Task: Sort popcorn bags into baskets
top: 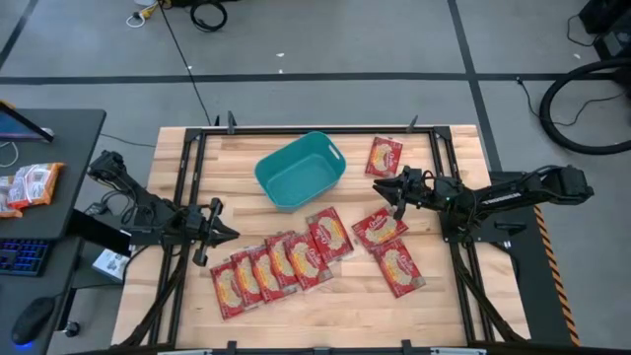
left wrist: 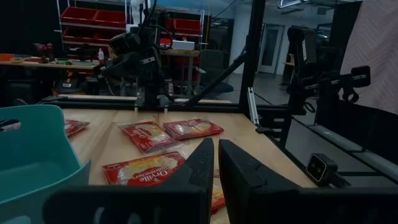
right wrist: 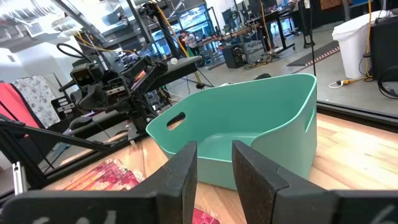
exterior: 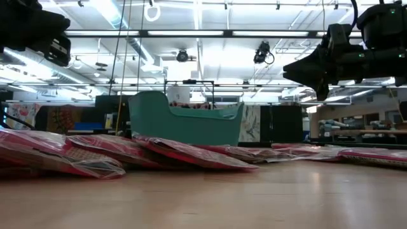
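The teal basket (top: 299, 171) stands on the far middle of the wooden table; nothing shows inside it (right wrist: 249, 134). Several red popcorn bags lie flat in an overlapping row (top: 281, 261) near the table's front. Two more popcorn bags (top: 380, 227) (top: 399, 266) lie to the right of the row. A single popcorn bag (top: 385, 156) lies right of the basket. My left gripper (top: 233, 235) (left wrist: 216, 155) hovers shut at the row's left end, above the table. My right gripper (top: 376, 184) (right wrist: 214, 163) hovers open between the single bag and the pair, pointing at the basket, with nothing between its fingers.
Black frame rails (top: 197, 148) run along the table's left, right and far sides. A dark desk at the left holds orange-and-white packets (top: 30, 184), a keyboard and a mouse. Bare wood lies at the table's near right (top: 463, 306) and far left corners.
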Motion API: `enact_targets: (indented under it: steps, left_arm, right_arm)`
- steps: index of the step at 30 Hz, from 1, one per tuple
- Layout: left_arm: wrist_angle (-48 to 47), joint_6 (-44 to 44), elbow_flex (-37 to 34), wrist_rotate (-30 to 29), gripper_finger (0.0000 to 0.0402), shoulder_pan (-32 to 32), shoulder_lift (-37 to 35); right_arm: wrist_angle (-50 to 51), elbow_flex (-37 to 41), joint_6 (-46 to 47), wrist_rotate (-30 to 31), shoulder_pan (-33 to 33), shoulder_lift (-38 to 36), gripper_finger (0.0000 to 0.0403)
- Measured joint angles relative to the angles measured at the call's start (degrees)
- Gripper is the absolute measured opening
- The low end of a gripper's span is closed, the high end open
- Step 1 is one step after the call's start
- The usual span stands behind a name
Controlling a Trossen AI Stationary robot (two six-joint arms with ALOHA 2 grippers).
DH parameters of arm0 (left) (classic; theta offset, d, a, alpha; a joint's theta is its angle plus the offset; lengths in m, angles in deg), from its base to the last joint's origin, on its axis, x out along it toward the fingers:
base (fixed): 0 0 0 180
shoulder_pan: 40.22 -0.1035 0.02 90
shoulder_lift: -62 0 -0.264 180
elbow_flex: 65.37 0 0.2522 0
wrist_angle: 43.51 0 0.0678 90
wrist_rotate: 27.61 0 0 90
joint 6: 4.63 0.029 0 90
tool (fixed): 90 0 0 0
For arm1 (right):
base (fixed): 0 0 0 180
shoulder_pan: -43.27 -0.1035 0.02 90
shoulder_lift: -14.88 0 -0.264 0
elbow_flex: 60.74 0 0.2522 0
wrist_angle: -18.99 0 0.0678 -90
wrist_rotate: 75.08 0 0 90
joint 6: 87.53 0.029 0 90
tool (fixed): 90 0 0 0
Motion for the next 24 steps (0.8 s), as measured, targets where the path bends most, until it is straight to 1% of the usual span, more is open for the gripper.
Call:
enact_targets:
  steps: [19, 24]
  left_arm:
    - [0.1, 0.0, 0.0, 0.0, 0.003, 0.0, 0.0]
    - [4.6, -1.3, 0.0, 0.1, 0.003, 0.0, 0.0]
  right_arm:
    - [0.0, 0.0, -0.4, 0.0, 0.0, 0.0, 0.0106]
    - [-0.5, 0.0, -0.5, 0.6, 0.0, 0.0, 0.0106]
